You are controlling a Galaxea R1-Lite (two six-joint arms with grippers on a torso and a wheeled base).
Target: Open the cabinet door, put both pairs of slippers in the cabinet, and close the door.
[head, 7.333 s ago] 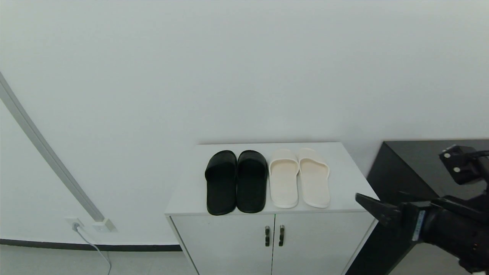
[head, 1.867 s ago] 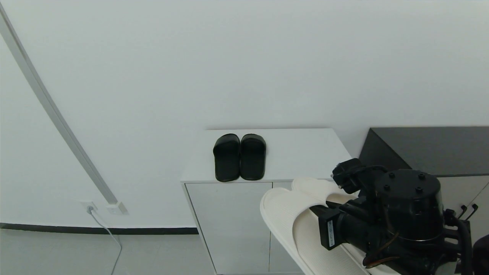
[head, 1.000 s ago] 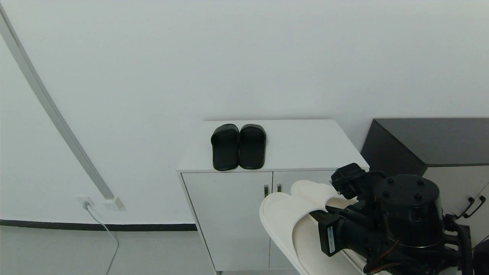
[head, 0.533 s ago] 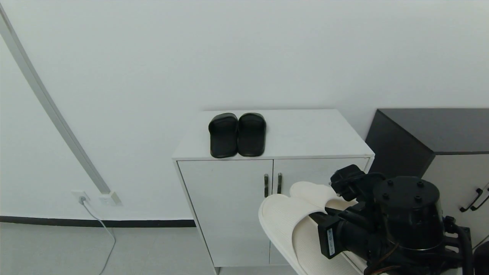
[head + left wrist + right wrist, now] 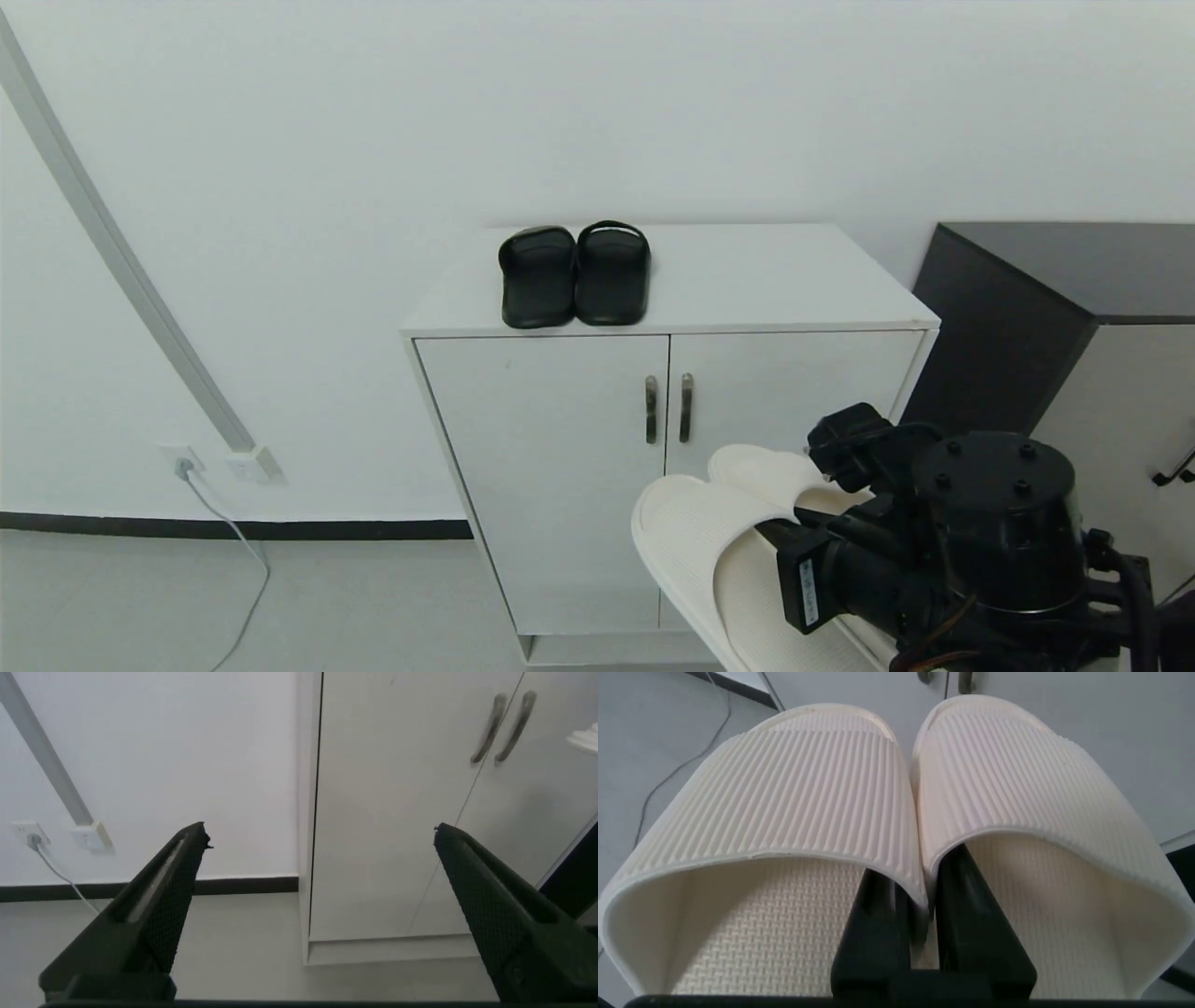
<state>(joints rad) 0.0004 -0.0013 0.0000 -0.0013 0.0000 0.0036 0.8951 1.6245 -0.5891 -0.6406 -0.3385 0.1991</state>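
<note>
gripping the white slippers point(image 5: 695, 537), the right gripper point(image 5: 782, 534) is clamped on the pair. in the right wrist view one finger point(image 5: 876, 929) passes under each strap, and the two fingers pinch the adjoining inner side walls of the slippers point(image 5: 822, 793) between them. the pair lies side by side, toes pointing away from the gripper toward the cabinet point(image 5: 551, 485), with the heels extending back past the fingers on both sides. the pair is held in the air in front of the right door point(image 5: 775, 383), lower than the handles point(image 5: 668, 409)

both doors are closed, with the two vertical handles side by side at the centre seam

the black slippers point(image 5: 574, 275) rest on the cabinet top, above the left door, side by side and touching, heels at the front edge. they are well apart from the right gripper

the left gripper point(image 5: 320, 833) has its fingers spread wide with nothing between them. it faces the lower left part of the cabinet point(image 5: 392, 840)

a wall socket point(image 5: 177, 462) with a cable point(image 5: 245, 560) sits low on the wall left of the cabinet. a dark cabinet point(image 5: 1008, 327) stands just beside it on the right
</note>
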